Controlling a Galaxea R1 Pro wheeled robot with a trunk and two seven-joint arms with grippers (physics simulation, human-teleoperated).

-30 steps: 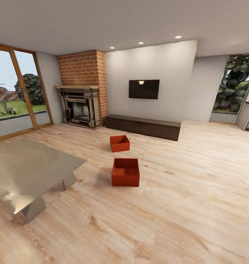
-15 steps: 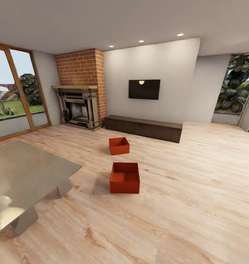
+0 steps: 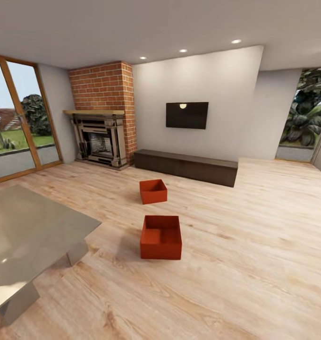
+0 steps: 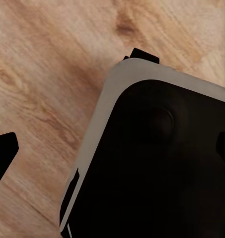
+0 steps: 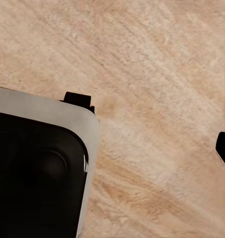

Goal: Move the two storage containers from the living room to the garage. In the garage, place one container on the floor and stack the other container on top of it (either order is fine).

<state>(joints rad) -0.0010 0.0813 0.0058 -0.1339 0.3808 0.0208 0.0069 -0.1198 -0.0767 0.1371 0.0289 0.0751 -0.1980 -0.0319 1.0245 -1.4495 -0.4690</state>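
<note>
While the head camera looks across the living room, a shiny metal table sits nearest, at about eight o'clock on the light wood planks. Just past it, dead centre, the near bin stands open-topped and upright on the planks. Straight beyond at twelve o'clock, apart from it, the far bin sits turned a little, also upright. Behind that runs the long dark bench along the white wall, with the black TV hung above it. Off at ten o'clock, the brick fireplace fills the corner, and glass doors open onto greenery at nine.

Down at the wrists, each camera looks at planks and a rounded black-and-grey piece of the robot. Left gripper: two dark fingertips show, one at each side edge of the picture, so wide apart. Right gripper: just one dark fingertip shows, so apart or together, I cannot tell.
</note>
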